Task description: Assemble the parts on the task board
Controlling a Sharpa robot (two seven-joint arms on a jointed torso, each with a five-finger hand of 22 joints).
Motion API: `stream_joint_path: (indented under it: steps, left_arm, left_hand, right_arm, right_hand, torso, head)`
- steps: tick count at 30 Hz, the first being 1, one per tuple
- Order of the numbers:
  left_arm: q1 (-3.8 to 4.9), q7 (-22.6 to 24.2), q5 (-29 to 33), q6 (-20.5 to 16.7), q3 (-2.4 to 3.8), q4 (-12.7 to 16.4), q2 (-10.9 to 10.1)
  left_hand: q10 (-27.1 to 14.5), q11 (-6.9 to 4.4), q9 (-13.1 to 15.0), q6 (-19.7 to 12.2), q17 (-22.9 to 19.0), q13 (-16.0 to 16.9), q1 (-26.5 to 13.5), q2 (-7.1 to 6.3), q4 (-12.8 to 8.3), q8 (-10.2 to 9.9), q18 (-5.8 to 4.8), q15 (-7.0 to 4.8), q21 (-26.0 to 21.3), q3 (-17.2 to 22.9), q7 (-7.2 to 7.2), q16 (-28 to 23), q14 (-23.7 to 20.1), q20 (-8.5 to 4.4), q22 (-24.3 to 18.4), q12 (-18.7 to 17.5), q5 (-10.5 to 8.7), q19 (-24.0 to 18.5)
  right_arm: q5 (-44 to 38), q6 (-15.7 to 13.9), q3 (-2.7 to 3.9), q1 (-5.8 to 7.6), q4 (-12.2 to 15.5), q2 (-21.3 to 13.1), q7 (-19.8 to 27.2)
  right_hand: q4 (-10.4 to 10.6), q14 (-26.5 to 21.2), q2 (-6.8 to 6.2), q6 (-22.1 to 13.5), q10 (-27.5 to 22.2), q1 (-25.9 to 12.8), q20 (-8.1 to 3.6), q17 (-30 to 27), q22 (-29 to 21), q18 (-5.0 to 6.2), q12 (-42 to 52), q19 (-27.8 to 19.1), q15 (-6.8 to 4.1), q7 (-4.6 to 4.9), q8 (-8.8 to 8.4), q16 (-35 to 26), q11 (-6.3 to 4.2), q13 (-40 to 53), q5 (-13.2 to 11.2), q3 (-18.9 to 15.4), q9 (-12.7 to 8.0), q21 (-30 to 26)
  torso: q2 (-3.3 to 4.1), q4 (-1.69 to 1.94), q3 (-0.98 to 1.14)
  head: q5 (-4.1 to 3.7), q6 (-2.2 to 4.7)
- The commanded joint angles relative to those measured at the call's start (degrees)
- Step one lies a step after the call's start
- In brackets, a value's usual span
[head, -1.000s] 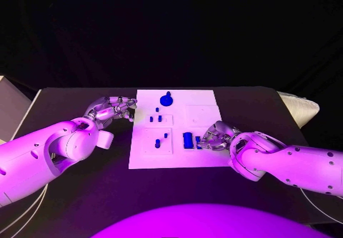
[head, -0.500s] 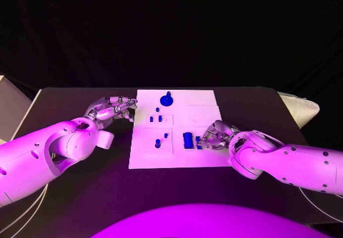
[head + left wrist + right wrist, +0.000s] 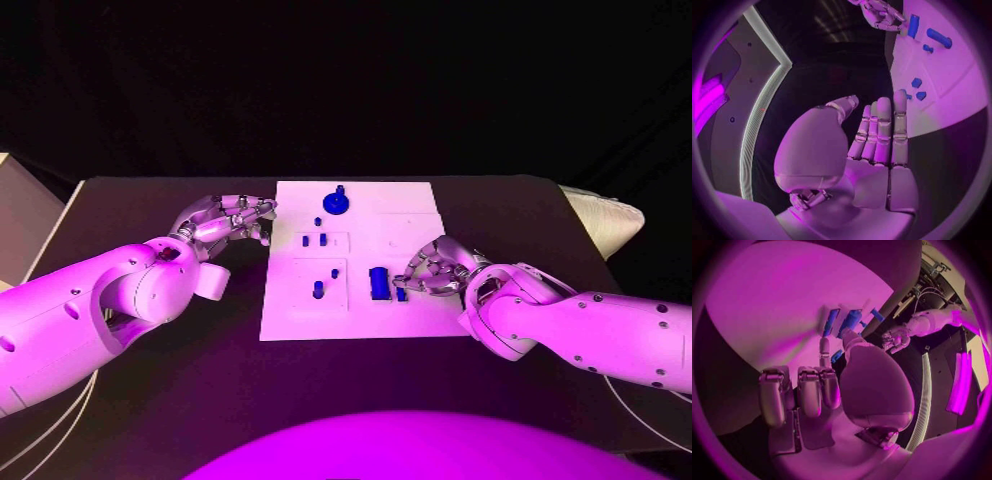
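The white task board (image 3: 353,318) lies in the middle of the black table. Blue parts sit on it: a round knob (image 3: 336,201) at the far edge, small pieces (image 3: 312,240) in the middle, a peg (image 3: 317,290) and a taller blue block (image 3: 379,282). My right hand (image 3: 436,268) is held above the board beside that block (image 3: 849,321). Its thumb and one finger reach towards the small blue piece just right of the block while the other fingers are curled in. My left hand (image 3: 228,220) hovers off the board's left edge, fingers straight (image 3: 879,135), holding nothing.
A pale box (image 3: 22,215) stands at the table's left edge and a white bundle (image 3: 606,215) at its right edge. Bare black table (image 3: 173,370) stretches in front of the board.
My right hand has shifted slightly towards the far side, staying beside the blue block. The left hand and the parts have not moved.
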Motion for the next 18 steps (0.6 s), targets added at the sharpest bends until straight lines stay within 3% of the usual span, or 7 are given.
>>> stream_joint_path:
  steps: [1,3,4,10,14,16,18]
  left_arm:
    - [-0.03,1.7,0.8,-0.1,0.04,-0.3,0.4]
    - [-0.03,2.5,1.2,-0.5,0.04,-0.7,0.6]
    - [-0.03,3.3,1.7,-0.9,0.04,-1.1,0.8]
    - [-0.03,7.8,3.8,-2.8,0.04,-3.6,2.1]
    - [-0.01,10.5,4.9,-3.9,0.06,-5.6,3.0]
    - [0.02,11.9,5.4,-4.6,0.08,-6.8,3.7]
    - [0.08,13.2,5.8,-5.2,0.13,-8.4,4.6]
  left_hand:
    - [-0.3,-0.07,-0.1,-0.2,0.0,-0.1,0.6,0.13,0.4,0.4,0.79,0.30,-0.3,-0.1,0.00,0.2,-0.1,-0.02,-0.1,0.3,0.14,0.5]
    - [-0.3,-0.08,-0.1,-0.3,0.0,-0.1,0.6,0.06,0.4,0.4,0.78,0.31,-0.3,-0.2,0.01,0.2,-0.2,-0.01,-0.1,0.3,0.14,0.5]
    - [-0.3,-0.08,-0.1,-0.3,-0.1,0.0,0.7,0.04,0.4,0.4,0.78,0.31,-0.4,-0.2,0.00,0.2,-0.2,-0.01,-0.1,0.3,0.14,0.5]
    - [0.1,-0.07,-0.2,-0.3,-0.7,-0.2,1.4,-0.24,0.9,0.7,0.71,0.50,-1.8,-0.4,-0.07,-1.2,-2.6,0.13,-0.8,0.7,0.16,-0.9]
    - [0.3,0.22,-0.2,-0.2,-2.4,-1.8,2.4,-0.31,1.6,1.2,0.64,1.06,-4.8,-0.3,0.10,-4.6,-5.7,0.67,-2.5,-1.3,0.20,-2.8]
    - [0.7,0.60,-0.3,-0.1,-4.3,-3.2,2.9,-0.44,2.0,1.5,0.54,1.64,-7.4,-0.2,0.17,-8.4,-8.1,1.20,-4.0,-3.5,0.18,-4.4]
    - [3.4,0.84,-0.2,0.1,-7.8,-6.1,3.6,-0.65,2.6,2.3,0.59,2.31,-11.8,0.1,0.17,-16.3,-8.7,2.19,-6.8,-8.2,0.11,-5.8]
  right_arm:
    - [10.4,-6.8,0.03,0.12,-1.0,-0.1,15.7]
    - [13.5,-8.2,0.04,0.30,-1.7,0.0,19.9]
    - [16.6,-9.0,0.05,0.58,-2.6,0.1,23.6]
    - [29.4,-8.3,0.09,2.61,-8.8,1.4,34.9]
    - [36.5,-5.5,0.10,4.12,-13.9,3.0,39.2]
    - [40.1,-3.6,0.14,4.82,-16.8,4.1,41.1]
    - [43.6,-1.4,0.27,5.35,-19.9,5.5,42.9]
  right_hand:
    - [0.1,5.4,1.96,-1.6,5.1,0.3,0.54,12.5,13.3,0.84,-2.6,4.5,0.81,0.54,-0.90,-0.9,0.80,14.1,-0.6,-3.3,-0.3,-4.3]
    - [0.0,5.1,2.60,-2.3,4.5,0.6,0.74,11.6,12.7,1.25,-4.0,3.9,1.02,0.81,-1.29,-1.4,1.06,13.6,-0.6,-4.2,-0.4,-6.6]
    - [0.0,3.9,3.08,-3.9,2.2,1.1,1.10,7.4,10.3,2.73,-10.0,1.7,1.43,1.42,-2.10,-3.7,1.59,11.4,-0.1,-5.1,-0.7,-14.8]
    - [-0.1,1.0,5.20,-5.5,-4.0,4.7,1.73,-1.8,2.3,5.95,-24.2,-3.3,2.10,2.19,-2.67,-10.7,2.14,4.8,2.8,-6.3,-0.6,-35.9]
    - [0.0,-5.8,5.82,-6.1,-14.8,8.9,2.57,-19.3,-12.4,9.91,-48.1,-11.5,2.49,2.81,-2.89,-27.6,2.78,-8.7,2.7,-4.9,-0.7,-68.1]
    - [0.1,-10.3,5.84,-6.7,-18.9,10.8,2.79,-30.9,-17.2,10.25,-58.9,-12.3,3.39,3.31,-3.22,-41.5,3.12,-17.3,2.5,-3.7,-1.0,-72.7]
    - [0.0,-12.2,6.25,-7.0,-20.4,12.3,3.25,-32.7,-19.0,9.98,-62.0,-13.3,3.45,3.53,-3.49,-45.2,3.49,-20.3,2.0,-2.4,-1.3,-74.7]
  torso:
    - [-0.23,-0.17,-0.09]
    - [-0.44,-0.30,-0.13]
    - [-0.69,-0.43,-0.22]
    - [-1.91,-0.91,-0.74]
    - [-2.55,-1.16,-0.92]
    - [-2.85,-1.27,-0.93]
    - [-3.24,-1.19,-0.90]
  head:
    - [-0.01,0.01]
    - [0.12,0.01]
    - [0.27,0.01]
    - [0.58,0.22]
    - [0.96,2.02]
    - [1.18,3.14]
    - [1.32,3.83]
